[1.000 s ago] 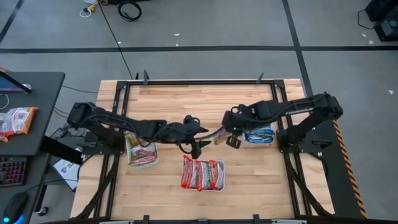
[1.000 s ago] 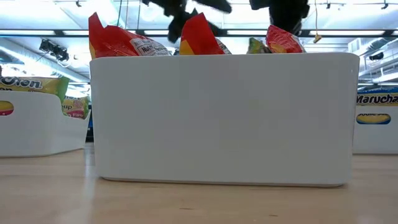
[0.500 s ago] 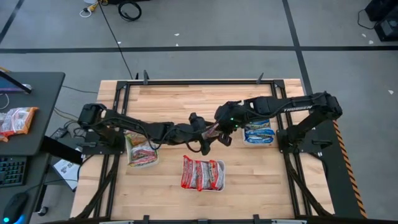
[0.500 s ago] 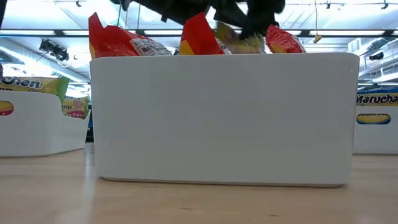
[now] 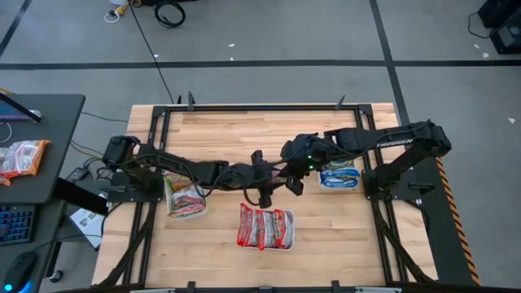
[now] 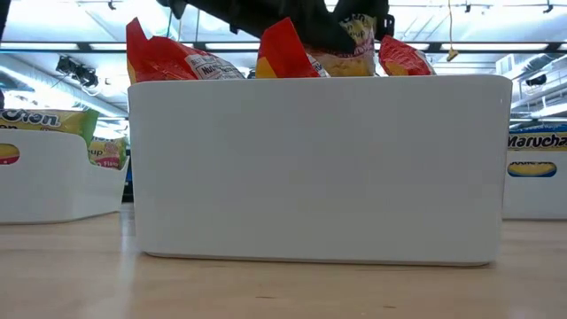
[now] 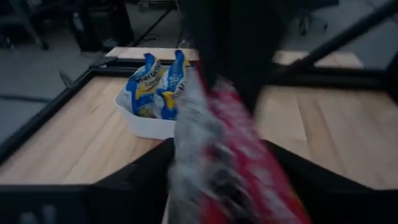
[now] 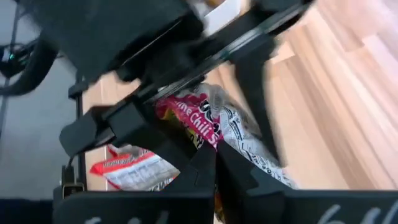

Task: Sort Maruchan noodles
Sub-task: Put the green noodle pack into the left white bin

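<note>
Right now both arms meet over the middle of the desk (image 5: pixel 244 134), each reaching in from its own side. The right gripper (image 5: pixel 291 174) has its jaws pressed together on a noodle packet (image 8: pixel 214 127) with red, yellow and silver print, gripping it by one edge. The left gripper (image 5: pixel 262 181) is at the same packet, its jaws set around the other end; the packet (image 7: pixel 233 158) hangs straight in front of that wrist's camera, blurred. Whether the left jaws actually squeeze it I cannot tell. From desk height the packet (image 6: pixel 353 49) shows in the air above the rim of the middle tray (image 6: pixel 319 168).

Three white trays sit on the desk. The middle tray (image 5: pixel 286 244), near the front edge, holds the red-and-silver packets (image 5: pixel 262 226). The tray toward the left edge (image 5: pixel 171 213) holds yellow-orange-green packets (image 5: pixel 186 199). The tray toward the right edge (image 5: pixel 335 187) holds blue-and-yellow packets (image 5: pixel 339 175), partly under the right arm.

Beside the desk, on a dark side table (image 5: pixel 41 146), lies another packet (image 5: pixel 20 156).
</note>
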### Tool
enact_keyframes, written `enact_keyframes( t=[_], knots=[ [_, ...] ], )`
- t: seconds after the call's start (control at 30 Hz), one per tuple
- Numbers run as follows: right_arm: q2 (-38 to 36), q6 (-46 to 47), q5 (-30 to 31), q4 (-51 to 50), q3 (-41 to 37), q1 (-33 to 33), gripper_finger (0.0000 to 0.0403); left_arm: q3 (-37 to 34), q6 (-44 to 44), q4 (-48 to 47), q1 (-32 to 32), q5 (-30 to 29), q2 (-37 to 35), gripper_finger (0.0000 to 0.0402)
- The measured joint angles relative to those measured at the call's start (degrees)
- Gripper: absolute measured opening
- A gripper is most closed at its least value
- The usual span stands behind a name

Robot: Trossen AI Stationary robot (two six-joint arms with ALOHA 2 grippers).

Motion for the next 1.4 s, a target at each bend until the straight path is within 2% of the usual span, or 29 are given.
enact_keyframes(
  t=[0.17, 0.3, 0.5, 0.63, 0.8, 0.93, 1.1, 1.4],
  knots=[
    [-0.4, 1.3, 3.7, 1.3, 0.0, 0.0, 0.0024, 0.0, 5.7, -0.3, -0.7, -0.3, -0.5, 0.0141],
    [-1.7, 1.0, 3.1, 2.1, 0.0, -0.2, 0.0049, 1.8, 6.1, -9.1, -0.6, 0.0, -2.3, 0.0141],
    [-8.1, 2.4, 0.9, 0.6, 0.0, -0.7, 0.0095, 5.8, 6.1, -40.4, -0.7, 0.7, -11.8, 0.0141],
    [-12.4, 5.1, 7.0, 0.7, 0.0, 0.1, 0.0103, 5.9, 3.5, -59.6, -1.4, 0.5, -20.2, 0.0143],
    [-15.4, 7.5, 13.5, 0.6, 0.0, 2.8, 0.0099, 5.9, -6.4, -83.6, -3.0, 0.5, -28.1, 0.0144],
    [-15.4, 9.3, 16.1, 0.0, 0.1, 5.3, 0.0098, 5.8, -13.6, -96.0, -6.2, 1.2, -32.4, 0.0145],
    [-13.5, 11.3, 17.2, -0.8, 0.0, 7.2, 0.0098, 1.3, -19.4, -93.1, -10.2, 1.1, -36.7, 0.0146],
    [-11.3, 13.0, 15.8, -0.5, 0.0, 8.6, 0.0098, -16.0, -27.3, -87.7, -13.8, 1.7, -43.4, 0.0147]
  ],
)
